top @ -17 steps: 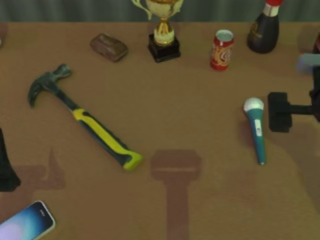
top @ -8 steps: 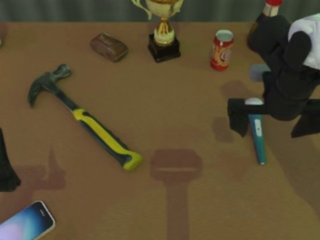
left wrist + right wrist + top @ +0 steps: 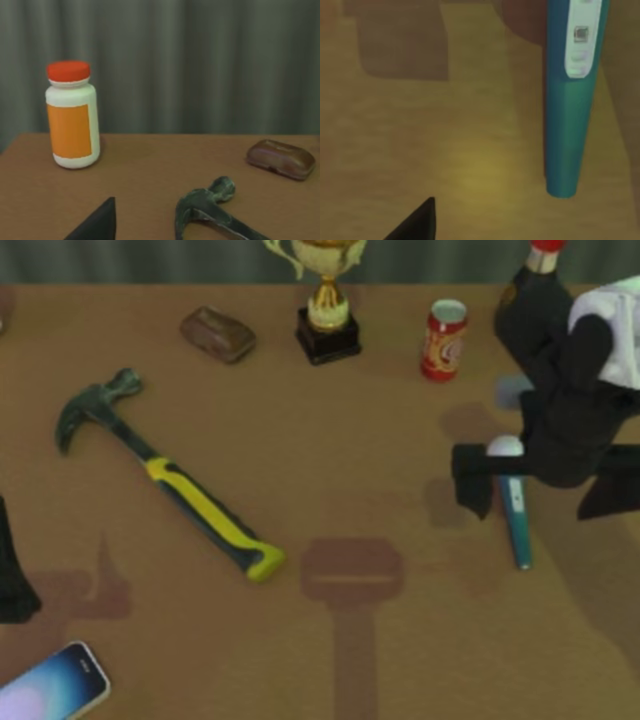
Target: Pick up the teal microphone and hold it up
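Right arm: over the table's right side, its black bulk covering the upper part of the teal microphone (image 3: 516, 520) in the top view.
Right gripper (image 3: 540, 480): spread wide, one dark finger (image 3: 472, 478) left of the mic's white head, the other out to the right, nothing clamped between them.
Teal microphone: lying flat on the table (image 3: 330, 440), white head toward the far edge, tapering handle pointing to the near edge; the right wrist view shows the handle (image 3: 570, 125) and its white switch strip close up.
Left arm: parked at the left edge of the table; whether its gripper is apart or together cannot be told.
Hammer (image 3: 165, 480): on the left half, well apart from the mic, yellow-and-dark handle angled toward the middle.
Far edge: brown block (image 3: 217, 334), trophy (image 3: 328, 310), red can (image 3: 444, 340), dark bottle (image 3: 520, 300).
Near-left corner: phone (image 3: 50, 685).
Left wrist view: white bottle with orange label (image 3: 72, 117), standing upright.
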You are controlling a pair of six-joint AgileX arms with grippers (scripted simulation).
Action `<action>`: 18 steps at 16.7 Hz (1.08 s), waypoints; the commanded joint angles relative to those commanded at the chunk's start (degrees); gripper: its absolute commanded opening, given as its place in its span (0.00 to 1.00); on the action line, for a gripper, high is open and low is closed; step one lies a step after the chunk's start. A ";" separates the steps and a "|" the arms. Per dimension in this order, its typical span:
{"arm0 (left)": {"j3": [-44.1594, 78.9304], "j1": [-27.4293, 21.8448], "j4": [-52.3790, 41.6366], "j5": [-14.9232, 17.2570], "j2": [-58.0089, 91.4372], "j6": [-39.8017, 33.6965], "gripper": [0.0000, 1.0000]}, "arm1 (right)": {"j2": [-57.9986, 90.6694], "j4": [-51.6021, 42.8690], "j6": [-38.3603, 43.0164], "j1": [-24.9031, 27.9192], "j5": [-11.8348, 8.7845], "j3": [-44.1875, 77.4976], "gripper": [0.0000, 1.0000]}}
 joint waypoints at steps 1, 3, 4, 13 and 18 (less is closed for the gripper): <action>0.00 0.00 0.00 0.00 0.00 0.00 1.00 | 1.14 1.91 -0.05 -0.01 0.01 -0.77 1.00; 0.00 0.00 0.00 0.00 0.00 0.00 1.00 | 4.05 7.11 -0.09 -0.10 0.02 -2.66 1.00; 0.00 0.00 0.00 0.00 0.00 0.00 1.00 | 5.60 9.94 -0.11 -0.16 0.03 -3.72 1.00; 0.00 0.00 0.00 0.00 0.00 0.00 1.00 | 10.47 17.52 -0.19 -0.30 0.06 -6.84 0.92; 0.00 0.00 0.00 0.00 0.00 0.00 1.00 | 10.47 17.52 -0.19 -0.30 0.06 -6.84 0.55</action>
